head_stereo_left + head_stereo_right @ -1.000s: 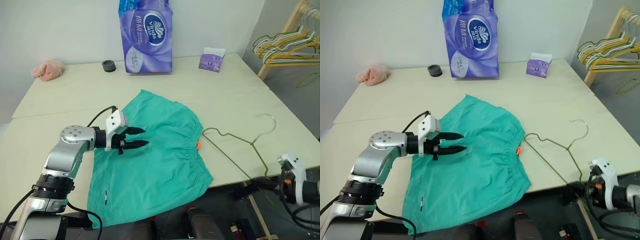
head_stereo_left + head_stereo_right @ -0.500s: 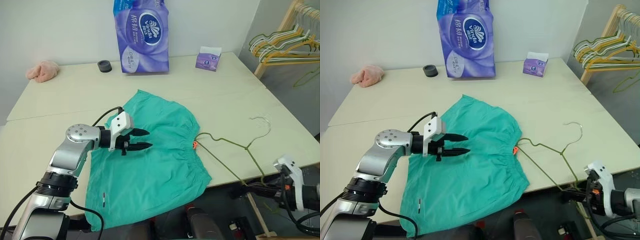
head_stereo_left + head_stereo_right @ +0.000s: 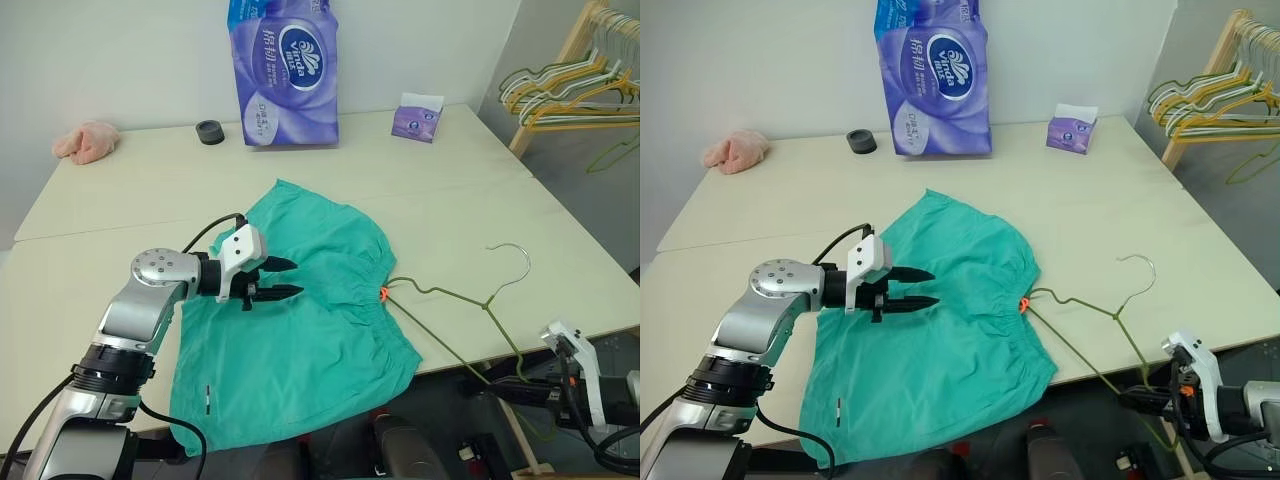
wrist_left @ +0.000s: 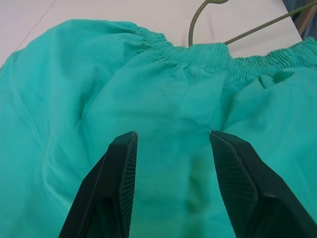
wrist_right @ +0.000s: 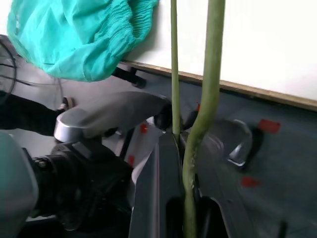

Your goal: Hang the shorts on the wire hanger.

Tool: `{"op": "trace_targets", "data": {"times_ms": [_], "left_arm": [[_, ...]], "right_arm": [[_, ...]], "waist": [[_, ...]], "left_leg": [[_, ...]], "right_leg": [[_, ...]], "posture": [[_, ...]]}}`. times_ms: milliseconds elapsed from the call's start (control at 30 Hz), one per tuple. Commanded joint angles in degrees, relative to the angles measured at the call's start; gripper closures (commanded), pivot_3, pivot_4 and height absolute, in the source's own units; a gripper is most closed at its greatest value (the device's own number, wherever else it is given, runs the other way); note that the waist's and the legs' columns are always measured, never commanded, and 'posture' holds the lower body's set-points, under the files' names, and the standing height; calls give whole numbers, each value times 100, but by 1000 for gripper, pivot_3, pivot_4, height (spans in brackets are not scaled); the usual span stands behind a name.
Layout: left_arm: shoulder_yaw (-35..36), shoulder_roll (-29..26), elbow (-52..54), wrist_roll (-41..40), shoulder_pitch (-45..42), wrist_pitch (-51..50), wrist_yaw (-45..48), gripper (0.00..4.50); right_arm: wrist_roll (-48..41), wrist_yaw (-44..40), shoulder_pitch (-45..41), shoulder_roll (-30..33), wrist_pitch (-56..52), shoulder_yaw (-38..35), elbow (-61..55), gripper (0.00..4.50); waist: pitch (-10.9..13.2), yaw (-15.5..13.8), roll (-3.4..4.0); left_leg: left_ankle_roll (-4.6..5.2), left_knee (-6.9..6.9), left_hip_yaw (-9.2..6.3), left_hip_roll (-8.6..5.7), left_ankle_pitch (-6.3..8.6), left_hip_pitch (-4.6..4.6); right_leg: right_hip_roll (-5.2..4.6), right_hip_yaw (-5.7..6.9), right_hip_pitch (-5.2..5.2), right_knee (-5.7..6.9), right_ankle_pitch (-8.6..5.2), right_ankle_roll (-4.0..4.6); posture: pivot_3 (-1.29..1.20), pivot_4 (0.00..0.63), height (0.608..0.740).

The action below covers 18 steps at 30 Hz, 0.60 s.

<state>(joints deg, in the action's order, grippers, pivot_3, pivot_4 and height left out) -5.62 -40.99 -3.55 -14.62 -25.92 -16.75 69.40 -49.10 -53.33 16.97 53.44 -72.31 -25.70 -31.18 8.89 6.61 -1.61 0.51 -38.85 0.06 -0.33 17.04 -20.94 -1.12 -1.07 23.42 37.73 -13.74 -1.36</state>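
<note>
Teal-green thin fabric shorts (image 3: 300, 320) look limp (best pinched at the waistband); left gripper (image 3: 287, 278) hovers half-open, empty; right gripper (image 5: 181, 148) clamps the olive wire hanger (image 3: 455, 310).

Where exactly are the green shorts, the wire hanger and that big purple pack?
shorts (image 3: 320, 330), left eye view, middle of the fabric.
wire hanger (image 3: 455, 293), left eye view, upper wire below the hook.
purple pack (image 3: 935, 75), right eye view, front face.
</note>
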Motion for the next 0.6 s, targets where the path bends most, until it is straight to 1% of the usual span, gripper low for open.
{"op": "trace_targets", "data": {"times_ms": [33, 200, 300, 467, 600], "left_arm": [[67, -78, 63, 14, -14, 117, -14, 2064], [103, -74, 9, 55, -21, 179, -76, 2064], [97, -55, -37, 70, -48, 216, -93, 2064], [62, -21, -88, 109, -79, 297, -129, 2064], [56, -34, -97, 108, -68, 325, -144, 2064]], "right_arm": [[-334, -70, -182, 90, -78, -149, 36, 4500], [-612, -106, -472, 185, -108, -103, 10, 4500], [-676, -59, -553, 223, -65, 145, -198, 4500], [-603, 314, -783, -20, -34, 683, -230, 4500], [-587, 454, -760, -66, -63, 735, -57, 4500]], "waist": [[0, -1, 0], [0, -9, 0], [0, -9, 0], [0, -6, -2], [0, -13, -2]], "left_leg": [[0, 0, 0, 0, 0, 0], [0, 0, -1, 0, 0, 0], [0, 0, 0, 0, 0, 0], [0, 0, -2, 1, 0, -1], [0, 0, -1, 1, 0, -2]], "right_leg": [[0, 0, 0, 0, 0, 0], [0, 1, 0, 0, 0, 0], [0, 1, 0, 0, 0, 0], [-2, 1, 0, 0, 0, 0], [-4, 1, 0, -1, 0, -1]], "posture": [[-237, 130, 740], [-234, 127, 740], [-236, 126, 740], [-233, 125, 740], [-230, 125, 740]]}}
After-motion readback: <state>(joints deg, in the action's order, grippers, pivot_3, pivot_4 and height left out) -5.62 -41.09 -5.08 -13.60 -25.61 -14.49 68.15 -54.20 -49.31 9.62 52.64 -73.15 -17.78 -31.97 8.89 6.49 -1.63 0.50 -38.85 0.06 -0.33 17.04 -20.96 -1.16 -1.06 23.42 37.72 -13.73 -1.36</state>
